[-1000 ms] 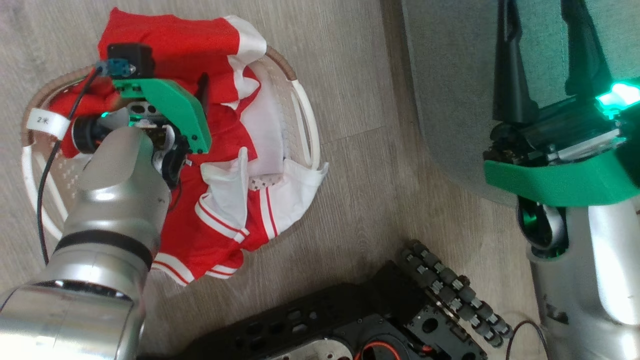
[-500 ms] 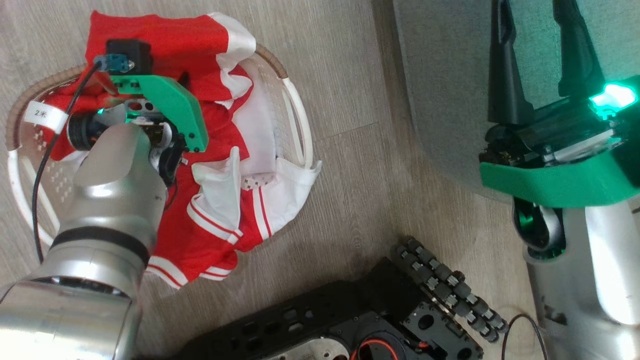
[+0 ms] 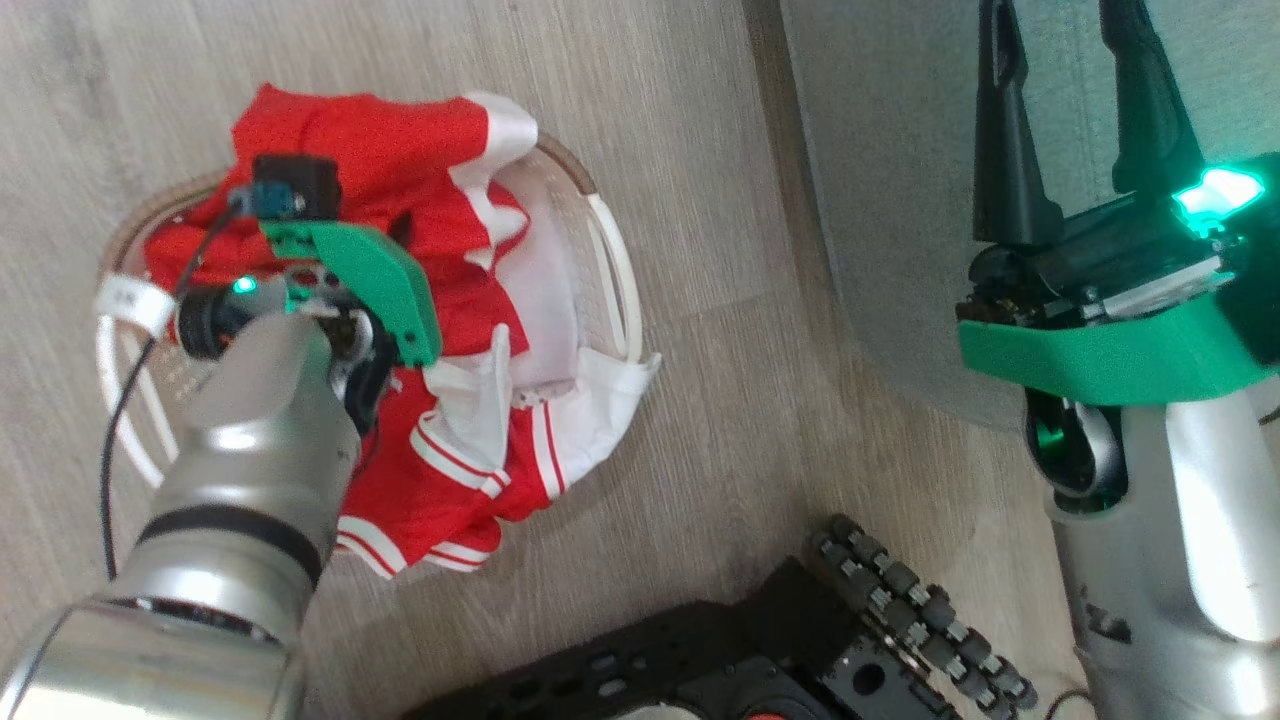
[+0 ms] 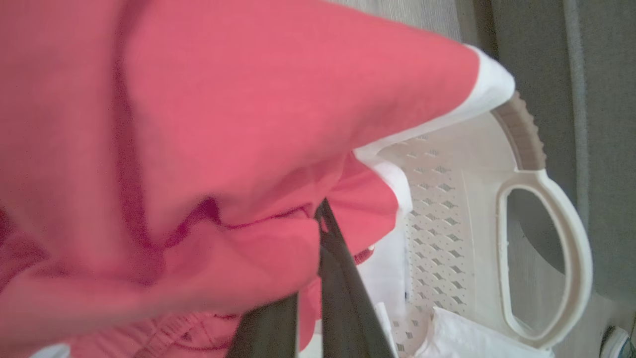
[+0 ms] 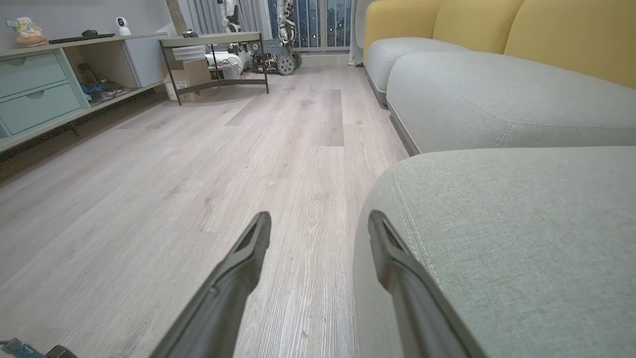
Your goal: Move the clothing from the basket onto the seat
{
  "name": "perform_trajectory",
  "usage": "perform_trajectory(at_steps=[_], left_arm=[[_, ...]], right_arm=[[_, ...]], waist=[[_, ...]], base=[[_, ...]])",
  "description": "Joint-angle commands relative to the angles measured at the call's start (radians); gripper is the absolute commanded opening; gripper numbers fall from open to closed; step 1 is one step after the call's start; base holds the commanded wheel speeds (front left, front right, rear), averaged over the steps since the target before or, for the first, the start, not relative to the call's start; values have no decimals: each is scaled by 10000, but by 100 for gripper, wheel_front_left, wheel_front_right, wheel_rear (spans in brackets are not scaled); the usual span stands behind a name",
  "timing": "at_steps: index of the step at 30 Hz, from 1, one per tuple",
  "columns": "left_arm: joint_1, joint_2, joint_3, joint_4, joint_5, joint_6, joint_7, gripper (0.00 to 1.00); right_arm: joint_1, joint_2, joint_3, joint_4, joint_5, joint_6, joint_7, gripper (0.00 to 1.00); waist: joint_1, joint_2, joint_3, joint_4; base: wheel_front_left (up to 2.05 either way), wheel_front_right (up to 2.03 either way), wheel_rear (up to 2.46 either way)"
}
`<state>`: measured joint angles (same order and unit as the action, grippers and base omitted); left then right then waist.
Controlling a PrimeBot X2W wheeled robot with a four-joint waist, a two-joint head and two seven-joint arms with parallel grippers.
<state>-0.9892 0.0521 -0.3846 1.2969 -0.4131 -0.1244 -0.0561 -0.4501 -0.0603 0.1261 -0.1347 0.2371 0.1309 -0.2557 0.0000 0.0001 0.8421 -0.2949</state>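
Left gripper pinches the red clothing, which lies piled in the basket. I am grabbing. Next I must lift it high and carry it to the seat, where my right gripper hangs open.

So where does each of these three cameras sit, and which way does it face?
Head view: on the head, facing down at the floor; basket of clothing left, seat right; left arm, right arm and base show.
Left wrist view: on the left wrist, facing along the left end effector into red clothing, basket wall beyond.
Right wrist view: on the right wrist, facing level across the floor past the open right end effector, seat beside it.
Shared: head and left wrist views both show basket and clothing.
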Motion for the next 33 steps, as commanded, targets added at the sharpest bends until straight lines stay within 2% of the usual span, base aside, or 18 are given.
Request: perform_trajectory(at_steps=[1,6,11,18,28,33], left_arm=[[513,47,-25,-152,-173,-50,-220,0],[1181,-7,-576,-732,-580,-59,-411,0],[2220,-15,-1814,-2027,-1556,-61,-628,0],[3017,-16,-3279,-2928,-2202,-62,-1413,0],[3687,158,-4069,-3832,-2496,-62,-1978,0],[3948,344,-3916,-4719,-2367,-13,-2045,0]], right_arm=[[206,100,45,-223,-82,-2,-61,100],[279,100,44,-81,-213,-2,-61,100],[536,-48,-65,129,-302,-2,-61,100],[1159,-446,-159,398,-277,-2,-61,100],[2133,-881,-134,695,-145,-2,-61,100],[2634,-987,-197,794,-85,-2,-61,100]], waist=[[0,-1,-491,216],[0,-1,-1129,443],[0,-1,-2237,857],[0,-1,-3875,1604],[0,-1,-5713,2471],[0,-1,-6440,2806]], base=[[0,0,0],[0,0,0],[0,0,0],[0,0,0],[0,0,0],[0,0,0]])
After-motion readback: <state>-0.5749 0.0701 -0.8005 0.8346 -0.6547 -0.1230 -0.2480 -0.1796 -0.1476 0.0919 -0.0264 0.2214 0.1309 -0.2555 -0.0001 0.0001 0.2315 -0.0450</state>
